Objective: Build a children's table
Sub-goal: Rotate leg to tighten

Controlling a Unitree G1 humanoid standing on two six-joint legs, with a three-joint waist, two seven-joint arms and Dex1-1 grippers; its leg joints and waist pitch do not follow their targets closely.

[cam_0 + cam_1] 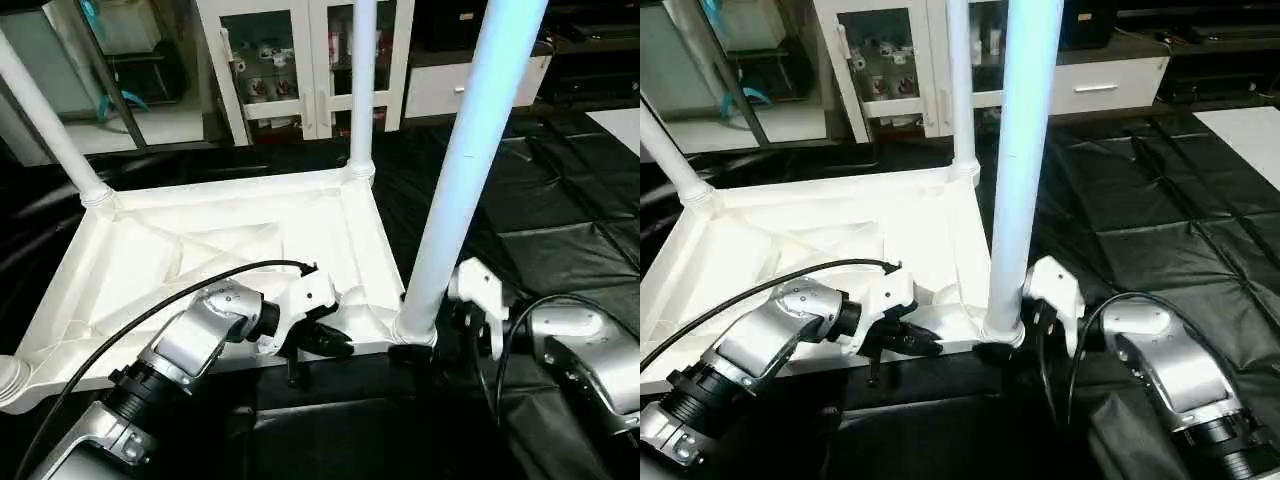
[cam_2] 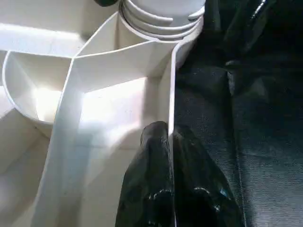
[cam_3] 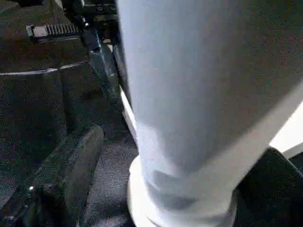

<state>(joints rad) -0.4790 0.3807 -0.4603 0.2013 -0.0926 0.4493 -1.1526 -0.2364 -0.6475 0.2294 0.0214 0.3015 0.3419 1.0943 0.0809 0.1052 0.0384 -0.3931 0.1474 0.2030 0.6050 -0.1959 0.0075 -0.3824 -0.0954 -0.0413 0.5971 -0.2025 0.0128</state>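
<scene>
Two hands work at the lower middle of the frame. The left hand [image 1: 318,340] has its black fingers [image 2: 161,189] pressed together on the thin near rim of the tabletop [image 1: 200,250], one finger on each side of the wall, pinching it. The right hand [image 1: 440,335] stands spread wide around the foot of the near leg [image 1: 465,170], one finger [image 3: 66,175] apart from the tube and not gripping it.

That leg rises from the near right corner socket [image 1: 415,330] and leans toward the upper right. The tabletop lies upside down across the left half, ribs up, with two more legs standing at its far corners: the far left leg [image 1: 45,120] and the far right leg [image 1: 362,90]. A fourth socket [image 1: 12,380] sits at the lower left edge.

With the right hand spread, the leaning leg could tip or lift out if it is not fully seated; a tug from the left hand on the rim would make that likelier.

Black matting [image 1: 560,220] covers the floor, and a white cabinet [image 1: 300,60] stands along the top. A black cable [image 1: 200,285] loops over the left forearm, close to the rim.
</scene>
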